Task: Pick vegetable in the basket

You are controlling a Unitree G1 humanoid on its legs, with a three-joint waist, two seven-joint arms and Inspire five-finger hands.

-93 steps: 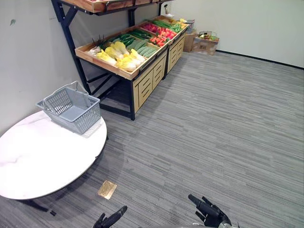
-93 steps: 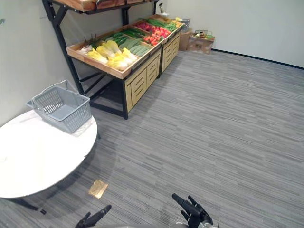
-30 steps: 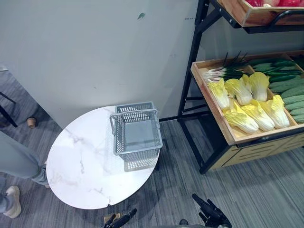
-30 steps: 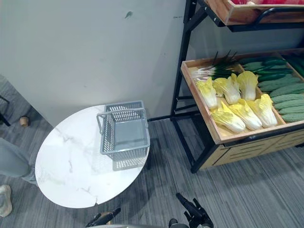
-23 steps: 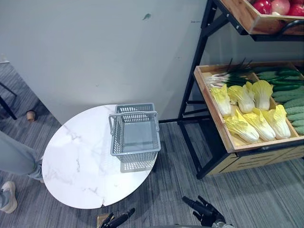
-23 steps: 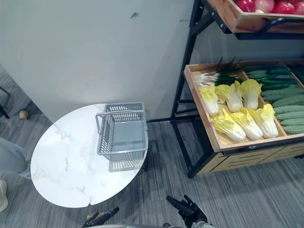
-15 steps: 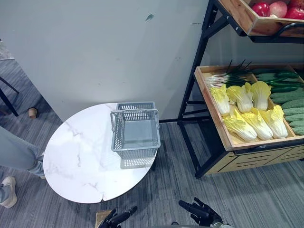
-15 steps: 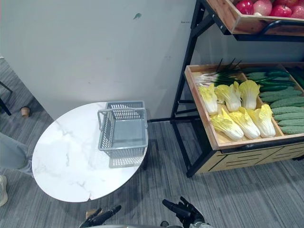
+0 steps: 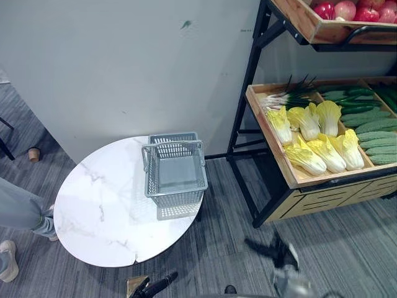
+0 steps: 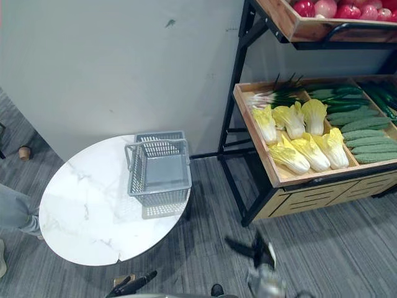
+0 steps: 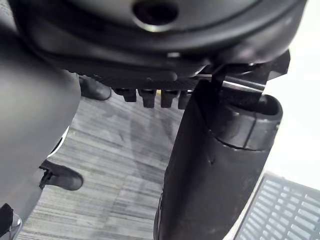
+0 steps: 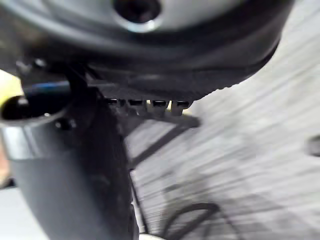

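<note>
Nothing of the task is judged to be done yet. The grey basket (image 9: pixel 176 175) stands empty on the round white marble surface (image 9: pixel 102 217), against the wall and just beside the wooden shelf (image 9: pixel 275 148). The vegetables are laid out on that shelf, untouched: pale yellow-green cabbages (image 9: pixel 322 152) in a loose cluster at the front, dark green cucumbers (image 9: pixel 372 124) stacked beside them, and a bunch of spring onions (image 9: pixel 288 98) at the back corner. The left hand (image 9: pixel 156 287) is seen low, near the floor, with fingers straight and nothing held. The right hand (image 9: pixel 280 254) is seen below the shelf, well apart from the produce, fingers spread and likewise empty. Choosing, grasping and carrying a vegetable to the basket are all left to do.
</note>
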